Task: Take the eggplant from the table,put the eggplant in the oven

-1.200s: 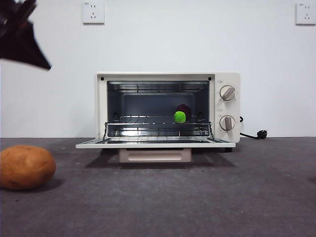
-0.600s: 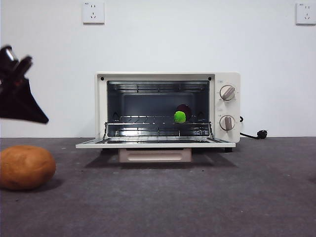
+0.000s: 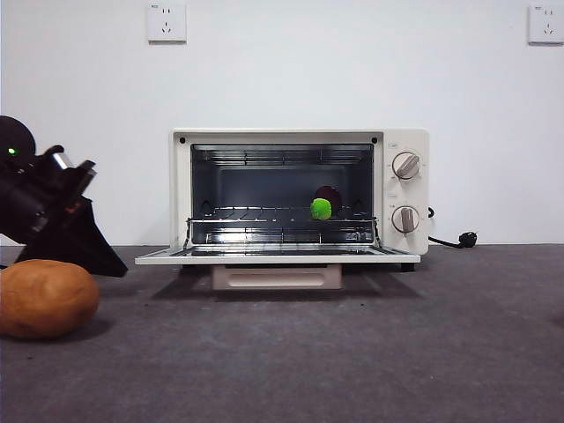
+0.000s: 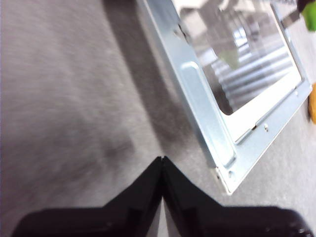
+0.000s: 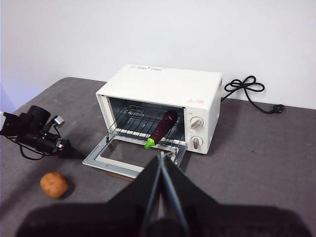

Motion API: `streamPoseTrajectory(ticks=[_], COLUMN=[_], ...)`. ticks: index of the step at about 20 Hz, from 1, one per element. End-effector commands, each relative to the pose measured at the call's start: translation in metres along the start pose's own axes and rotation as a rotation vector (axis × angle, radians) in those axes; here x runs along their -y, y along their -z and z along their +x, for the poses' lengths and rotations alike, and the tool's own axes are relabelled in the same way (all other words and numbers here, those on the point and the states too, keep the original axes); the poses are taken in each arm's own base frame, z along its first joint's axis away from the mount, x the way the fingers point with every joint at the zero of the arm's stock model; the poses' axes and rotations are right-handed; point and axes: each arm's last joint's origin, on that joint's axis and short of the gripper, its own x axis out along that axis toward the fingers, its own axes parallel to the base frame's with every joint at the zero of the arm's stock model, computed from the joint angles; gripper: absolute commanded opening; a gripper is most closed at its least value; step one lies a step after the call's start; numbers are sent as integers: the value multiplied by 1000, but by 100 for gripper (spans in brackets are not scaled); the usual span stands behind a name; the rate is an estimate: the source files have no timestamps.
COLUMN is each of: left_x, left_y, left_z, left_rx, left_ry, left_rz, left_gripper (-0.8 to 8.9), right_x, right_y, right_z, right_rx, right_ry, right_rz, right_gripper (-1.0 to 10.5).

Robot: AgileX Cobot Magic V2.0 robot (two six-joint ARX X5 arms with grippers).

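Observation:
The eggplant (image 3: 322, 208) lies inside the open oven (image 3: 405, 176) on its wire rack, green cap toward the front; the right wrist view shows its purple body (image 5: 163, 127) lengthwise on the rack. The oven door (image 3: 278, 257) is folded down flat. My left gripper (image 3: 104, 257) is shut and empty, low over the table (image 3: 397, 352) just left of the door's corner (image 4: 224, 165); its closed tips (image 4: 162, 160) point at bare table. My right gripper (image 5: 161, 156) is shut and empty, held high and well back from the oven (image 5: 168, 86).
A round brown potato (image 3: 46, 298) rests on the table at the front left, just below the left arm (image 5: 34, 131). The oven's power cord (image 5: 249, 89) trails behind at the right. Two wall sockets sit high on the white wall.
The left arm has dropped from the upper left down to table level, ending beside the left end of the open door. Eggplant, oven and potato have not moved.

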Motion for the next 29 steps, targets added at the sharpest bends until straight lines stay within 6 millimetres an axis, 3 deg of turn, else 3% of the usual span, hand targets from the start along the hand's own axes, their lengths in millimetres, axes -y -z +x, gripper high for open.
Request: streamPoseTrajectory(ticks=[1, 6, 18, 29], left_x=[-1, -3, 2, 8], left_y=[3, 9, 1, -18], left_z=[12, 28, 28, 25], left_rx=[-15, -47, 11, 110], left_ry=[18, 32, 202, 326], left_rz=[11, 14, 26, 22], left_gripper=[-7, -7, -7, -7], right_x=[0, 0, 1, 1], right_y=[3, 3, 3, 3], right_z=[-1, -1, -1, -1], right_rx=[-20, -20, -21, -21], right_ry=[1, 1, 6, 9], right_rz=[17, 32, 33, 34], right_gripper=[-12, -12, -12, -12])
